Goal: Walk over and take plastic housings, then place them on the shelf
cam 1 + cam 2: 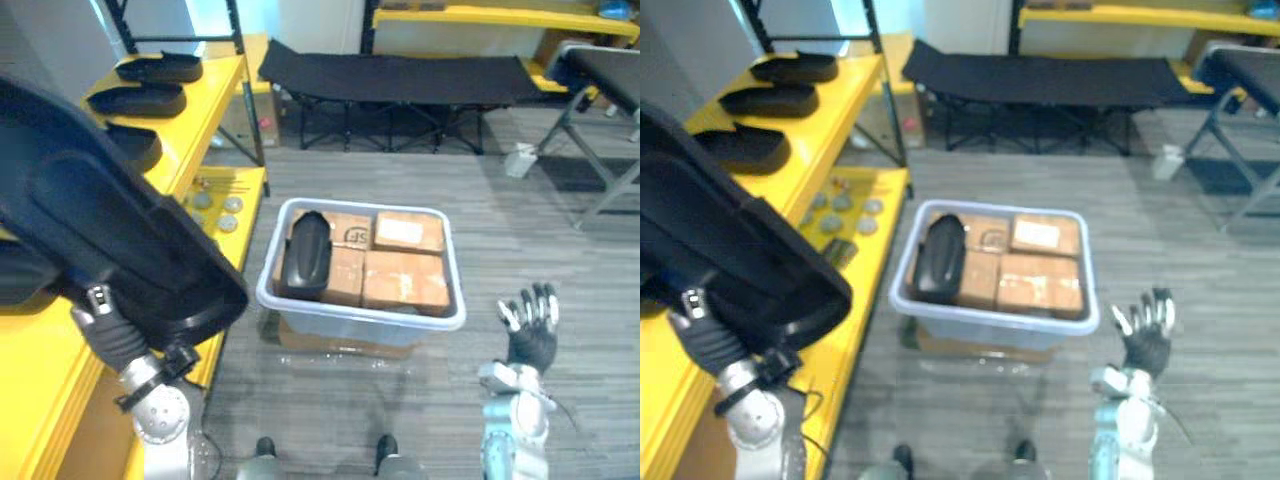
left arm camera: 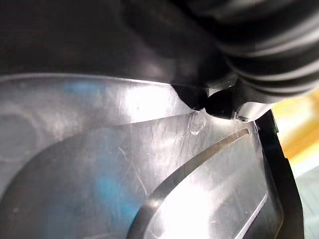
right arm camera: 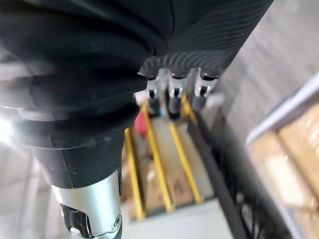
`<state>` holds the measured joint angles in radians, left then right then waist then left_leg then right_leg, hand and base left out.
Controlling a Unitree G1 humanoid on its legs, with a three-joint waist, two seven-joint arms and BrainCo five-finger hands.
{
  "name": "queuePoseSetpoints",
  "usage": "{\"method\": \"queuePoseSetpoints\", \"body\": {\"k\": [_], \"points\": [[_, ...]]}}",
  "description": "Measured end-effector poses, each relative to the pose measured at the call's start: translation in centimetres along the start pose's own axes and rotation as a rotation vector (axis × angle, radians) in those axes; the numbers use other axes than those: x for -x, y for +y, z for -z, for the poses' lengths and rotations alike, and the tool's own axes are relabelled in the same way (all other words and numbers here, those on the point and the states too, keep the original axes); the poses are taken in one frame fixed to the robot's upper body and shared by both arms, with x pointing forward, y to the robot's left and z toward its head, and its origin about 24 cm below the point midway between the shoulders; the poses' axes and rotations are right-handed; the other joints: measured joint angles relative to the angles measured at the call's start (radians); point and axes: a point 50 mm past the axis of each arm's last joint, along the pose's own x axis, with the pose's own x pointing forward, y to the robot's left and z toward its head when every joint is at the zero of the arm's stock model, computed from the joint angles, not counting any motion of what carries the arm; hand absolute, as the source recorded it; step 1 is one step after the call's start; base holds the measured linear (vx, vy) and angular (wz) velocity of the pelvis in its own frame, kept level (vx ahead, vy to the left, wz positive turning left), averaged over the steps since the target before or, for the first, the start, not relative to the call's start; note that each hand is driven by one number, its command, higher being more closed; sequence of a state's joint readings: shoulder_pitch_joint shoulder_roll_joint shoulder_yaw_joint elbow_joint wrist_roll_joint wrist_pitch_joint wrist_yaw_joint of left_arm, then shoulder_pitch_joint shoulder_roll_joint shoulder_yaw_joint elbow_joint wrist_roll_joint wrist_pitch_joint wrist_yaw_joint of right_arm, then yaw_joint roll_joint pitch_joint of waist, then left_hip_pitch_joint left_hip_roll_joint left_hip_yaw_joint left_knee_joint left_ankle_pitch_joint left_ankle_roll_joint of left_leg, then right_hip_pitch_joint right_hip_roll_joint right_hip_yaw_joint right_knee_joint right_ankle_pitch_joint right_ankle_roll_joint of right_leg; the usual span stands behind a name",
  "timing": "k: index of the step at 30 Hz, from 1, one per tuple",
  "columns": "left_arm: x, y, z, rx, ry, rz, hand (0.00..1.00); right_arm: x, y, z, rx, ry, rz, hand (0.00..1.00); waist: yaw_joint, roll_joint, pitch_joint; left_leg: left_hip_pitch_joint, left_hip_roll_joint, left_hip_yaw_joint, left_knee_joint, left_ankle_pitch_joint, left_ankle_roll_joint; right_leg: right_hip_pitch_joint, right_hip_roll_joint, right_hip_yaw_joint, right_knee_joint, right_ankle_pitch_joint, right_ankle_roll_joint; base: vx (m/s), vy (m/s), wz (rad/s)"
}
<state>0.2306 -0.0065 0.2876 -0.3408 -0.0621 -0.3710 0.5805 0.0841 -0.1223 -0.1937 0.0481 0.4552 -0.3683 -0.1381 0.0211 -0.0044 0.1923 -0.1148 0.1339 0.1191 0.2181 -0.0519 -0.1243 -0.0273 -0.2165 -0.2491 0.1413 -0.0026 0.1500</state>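
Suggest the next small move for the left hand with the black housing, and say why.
Probably lower the held housing with the left hand onto the near end of the yellow shelf: it is raised above that end, three housings lie in a row further along, and the shelf surface showing on the near side of a fourth, partly hidden housing looks bare.

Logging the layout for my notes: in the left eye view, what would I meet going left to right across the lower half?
Large black plastic housing held up → inside the grey bin, a black housing, then cardboard boxes → right robot hand, open.
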Motion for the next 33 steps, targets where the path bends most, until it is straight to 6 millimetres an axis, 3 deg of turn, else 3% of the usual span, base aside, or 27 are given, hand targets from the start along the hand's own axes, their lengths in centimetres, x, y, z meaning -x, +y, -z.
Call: {"method": "queuePoseSetpoints", "body": {"k": [3,4,7,8,12,15,20,22,24,26,29,33], "points": [[-0.5,2.6,-0.7,-0.071,-0.041,-0.107,1.0,-0.4,2.2,0.3,-0.026,0.008,-0.103,0.0,0.047,0.004,0.006,-0.013,-0.019,-0.074,0.028,-0.018,-0.002,0.045,-0.016,-0.074,0.027,-0.038,0.005,0.05,-0.008,0.76],[-0.7,4.0,-1.2,-0.125,-0.07,-0.154,1.0,-0.6,4.0,0.8,-0.045,0.022,-0.166,0.0,0.08,0.004,0.006,-0.023,-0.034,-0.115,0.037,-0.023,0.0,0.065,-0.028,-0.118,0.041,-0.064,0.002,0.05,-0.014,0.78],[-0.8,6.2,-1.9,-0.243,-0.117,-0.212,1.0,-0.8,6.7,1.7,-0.046,0.054,-0.271,0.0,0.138,0.005,0.007,-0.032,-0.063,-0.184,0.035,-0.022,0.001,0.096,-0.05,-0.192,0.061,-0.099,0.012,0.05,-0.023,0.89],[-0.7,7.7,-2.2,-0.304,-0.126,-0.247,1.0,-0.8,8.3,2.4,-0.035,0.085,-0.338,0.0,0.179,0.004,0.007,-0.033,-0.081,-0.223,0.035,-0.021,0.002,0.123,-0.059,-0.235,0.066,-0.11,0.018,0.09,-0.031,0.77],[0.2,11.6,-3.4,-0.43,-0.138,-0.347,1.0,0.2,11.9,3.7,-0.009,0.124,-0.485,0.0,0.264,-0.002,0.006,-0.055,-0.111,-0.309,0.056,-0.022,0.004,0.179,-0.063,-0.328,0.062,-0.121,0.024,0.11,-0.03,0.74],[1.2,12.5,-3.9,-0.445,-0.149,-0.368,1.0,0.1,13.3,3.6,-0.002,0.122,-0.526,0.0,0.311,-0.008,0.005,-0.055,-0.122,-0.338,0.069,-0.034,0.006,0.209,-0.063,-0.352,0.043,-0.121,0.024,0.06,0.006,0.34],[1.4,12.7,-4.2,-0.459,-0.154,-0.332,1.0,-0.4,13.6,3.4,0.026,0.113,-0.528,0.0,0.317,-0.025,-0.005,-0.063,-0.128,-0.329,0.097,-0.056,0.009,0.213,-0.062,-0.352,0.034,-0.134,0.017,-0.02,0.015,-0.04],[1.3,12.6,-4.2,-0.458,-0.152,-0.312,1.0,-0.6,13.0,3.4,0.045,0.123,-0.518,0.0,0.291,-0.033,-0.007,-0.083,-0.137,-0.334,0.126,-0.069,0.019,0.228,-0.059,-0.381,0.04,-0.145,0.022,-0.05,0.019,0.3],[0.8,11.8,-4.1,-0.422,-0.165,-0.281,1.0,-0.6,11.6,3.5,0.076,0.133,-0.485,0.0,0.27,-0.035,-0.005,-0.121,-0.15,-0.333,0.165,-0.078,0.037,0.263,-0.059,-0.442,0.042,-0.148,0.03,-0.02,0.036,0.83],[-0.3,10.5,-4.4,-0.316,-0.193,-0.213,1.0,-0.4,8.8,4.0,0.117,0.164,-0.39,0.0,0.247,-0.042,-0.001,-0.17,-0.112,-0.232,0.206,-0.069,0.056,0.313,-0.059,-0.546,0.045,-0.145,0.045,0.01,0.066,1.31],[-0.5,10.3,-4.3,-0.275,-0.18,-0.192,1.0,-0.4,8.3,4.1,0.156,0.161,-0.382,0.0,0.268,-0.056,0.009,-0.184,-0.138,-0.223,0.219,-0.063,0.06,0.309,-0.1,-0.541,0.087,-0.149,0.04,0.08,0.148,0.43],[-0.6,9.2,-4.0,-0.255,-0.176,-0.139,1.0,-0.6,8.6,3.8,0.147,0.146,-0.43,0.0,0.26,-0.052,0.023,-0.182,-0.156,-0.229,0.238,-0.069,0.07,0.307,-0.113,-0.494,0.129,-0.156,0.028,-0.02,0.061,0.11]]}}
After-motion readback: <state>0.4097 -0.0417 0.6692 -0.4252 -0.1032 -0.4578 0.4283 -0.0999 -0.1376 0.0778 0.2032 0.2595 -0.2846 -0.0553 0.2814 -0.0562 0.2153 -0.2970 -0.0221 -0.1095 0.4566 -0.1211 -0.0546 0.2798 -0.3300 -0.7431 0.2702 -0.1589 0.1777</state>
